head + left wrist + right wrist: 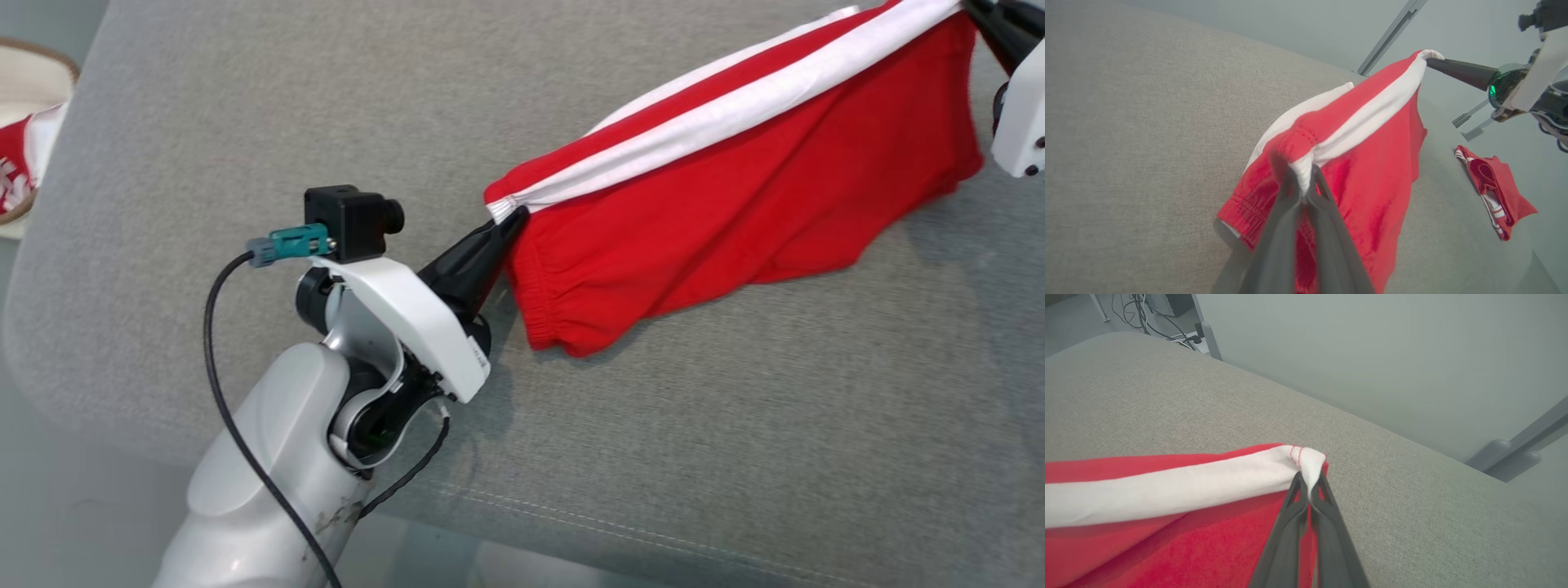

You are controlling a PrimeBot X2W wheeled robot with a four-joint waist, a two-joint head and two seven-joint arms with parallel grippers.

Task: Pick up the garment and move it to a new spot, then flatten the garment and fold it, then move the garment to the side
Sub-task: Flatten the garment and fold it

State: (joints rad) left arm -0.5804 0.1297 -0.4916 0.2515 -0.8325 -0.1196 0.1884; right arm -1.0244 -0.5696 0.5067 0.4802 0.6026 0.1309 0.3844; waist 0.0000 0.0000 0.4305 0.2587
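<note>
Over the grey cushion (245,122), the red white-striped garment (735,204) is hanging, left gripper (516,217) and right gripper (1309,486) pinching its ends.

A grey fabric cushion (653,457), pale grey floor (1392,355) around, cables (1133,310) beyond.

3 red garments (held garment (735,212), spare garment (1494,192), garment in basket), 2 grippers (L gripper (513,220), R gripper (1310,486)), 1 cushion (245,122).

Red fabric shorts w/ white side stripes (735,196): striped edge pulled taut, pinched at both ends, running diag. from lower left to upper right. Elastic waistband at left end; red body hangs slack, creased, close over grey woven cushion (245,98).
</note>
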